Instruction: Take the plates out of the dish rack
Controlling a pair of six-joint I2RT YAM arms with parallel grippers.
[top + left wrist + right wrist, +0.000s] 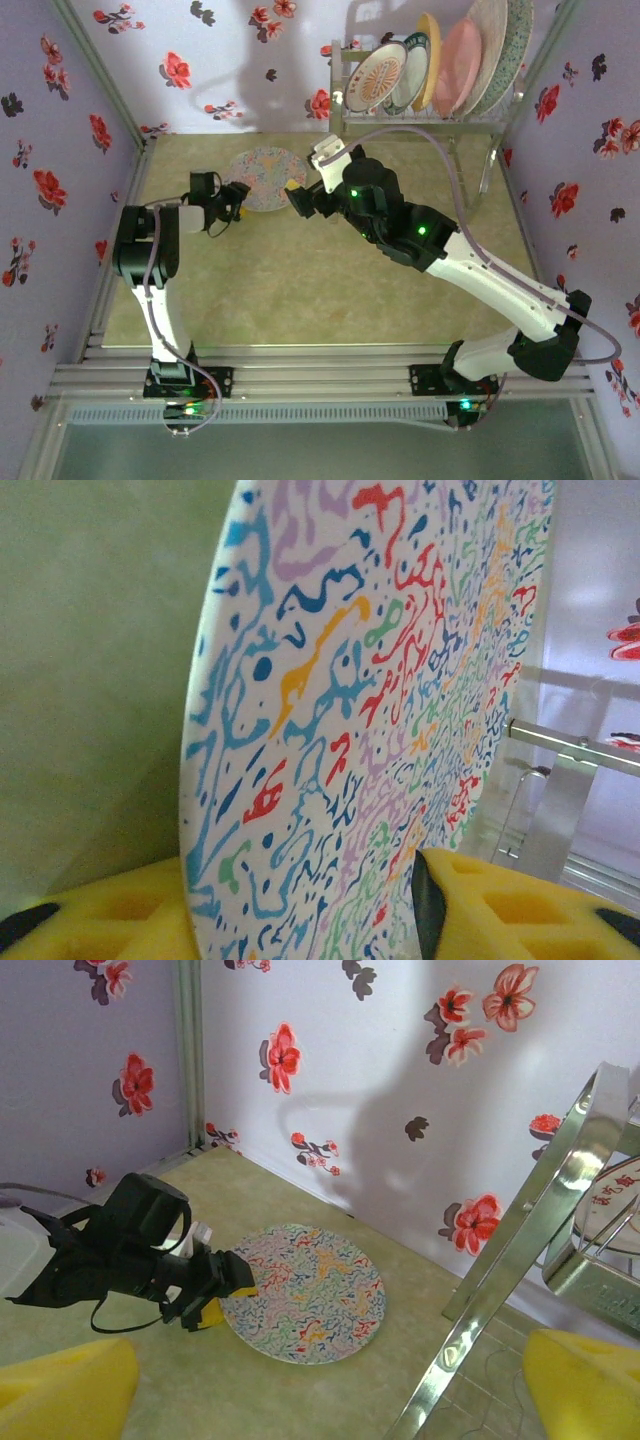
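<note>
Lab booth, floral-papered walls (230,60)

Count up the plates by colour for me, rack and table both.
White with orange pattern: 1
Teal-rimmed: 1
Yellow: 1
Pink: 1
Cream: 1
Green-speckled: 1
Multicoloured squiggles: 1
Total: 7, or 6 if the overlapping cream and speckled are one plate.

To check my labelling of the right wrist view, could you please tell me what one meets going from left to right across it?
The left gripper, at the plate's rim → multicoloured squiggle plate → dish rack, its slanted metal leg.
</note>
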